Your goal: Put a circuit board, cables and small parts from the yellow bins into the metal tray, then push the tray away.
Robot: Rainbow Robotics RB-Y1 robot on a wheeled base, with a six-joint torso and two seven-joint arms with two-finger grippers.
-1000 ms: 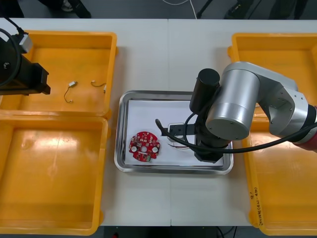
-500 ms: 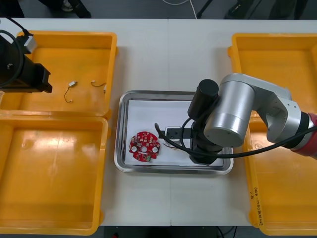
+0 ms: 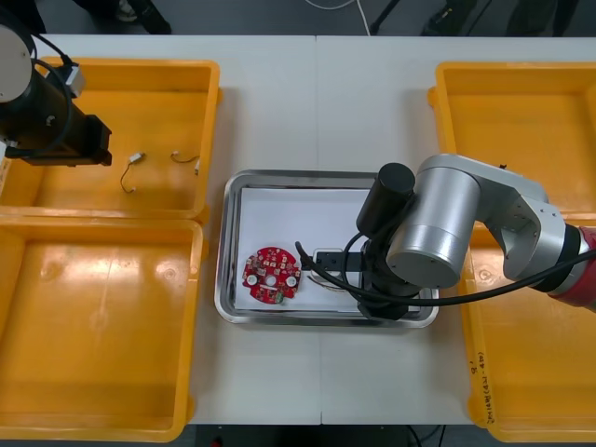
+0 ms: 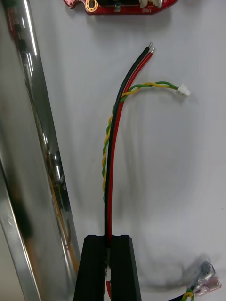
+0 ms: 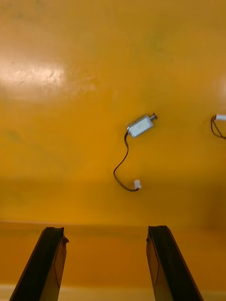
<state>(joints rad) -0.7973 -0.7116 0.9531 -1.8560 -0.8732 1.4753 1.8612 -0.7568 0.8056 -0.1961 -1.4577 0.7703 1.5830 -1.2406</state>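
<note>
My right gripper (image 4: 107, 263) is shut on a cable (image 4: 114, 141) of red and black strands, with a twisted yellow strand running beside them. The cable lies on the white floor of the metal tray (image 3: 326, 177), its free ends pointing at the round red circuit board (image 3: 271, 275), whose edge (image 4: 122, 5) lies beyond the cable tips. My right arm (image 3: 428, 233) covers the tray's right half. The left gripper (image 5: 108, 263) hangs open above the far left yellow bin (image 3: 140, 70), with a small metal part (image 5: 140, 125) and its thin black lead ahead of the fingers.
A second small metal part (image 3: 191, 160) lies in the same bin. The near left bin (image 3: 102, 410) and both right bins (image 3: 521, 74) flank the tray. The tray's shiny wall (image 4: 28, 141) runs close beside the right fingers.
My right arm has slid toward the tray's near edge, dragging the cable along. The left arm has shifted right over the far left bin, toward the small metal parts.
</note>
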